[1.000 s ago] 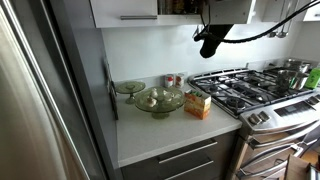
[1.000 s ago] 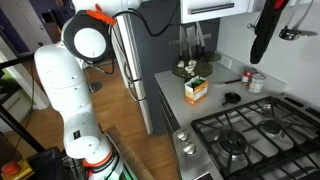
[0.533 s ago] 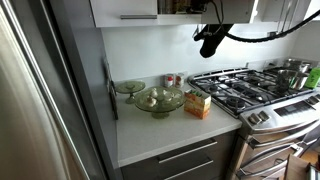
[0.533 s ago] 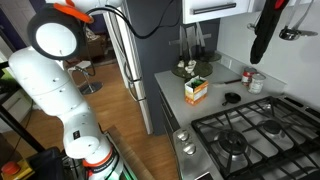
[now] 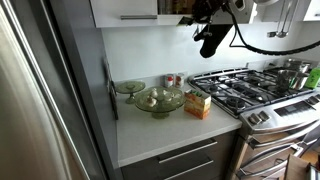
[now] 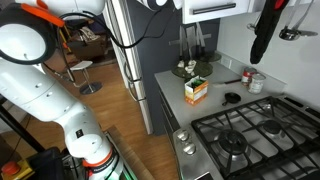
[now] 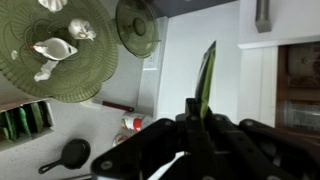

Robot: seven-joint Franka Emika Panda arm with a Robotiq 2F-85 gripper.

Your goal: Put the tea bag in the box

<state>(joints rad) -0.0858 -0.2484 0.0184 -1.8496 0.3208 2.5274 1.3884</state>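
The box (image 5: 198,104) is a small yellow-orange carton with reddish print, standing on the white counter beside a large green glass bowl (image 5: 159,99). It also shows in an exterior view (image 6: 196,90), its open top green inside. My gripper (image 5: 210,42) hangs high above the counter, roughly over the box, and shows in an exterior view (image 6: 262,35) too. In the wrist view the gripper (image 7: 197,112) is shut on a thin green tea bag (image 7: 207,70), seen edge-on and sticking out past the fingertips.
A smaller glass bowl (image 5: 129,87) sits behind the large one, which holds white pieces (image 7: 55,48). A small black pan (image 7: 75,153) and a red-and-white can (image 7: 133,123) lie on the counter. A gas stove (image 5: 245,90) is to the right and a fridge (image 5: 40,90) to the left.
The arm's upper links have swung round, seen in both exterior views. The gripper has moved sideways and a little down, still holding the tea bag.
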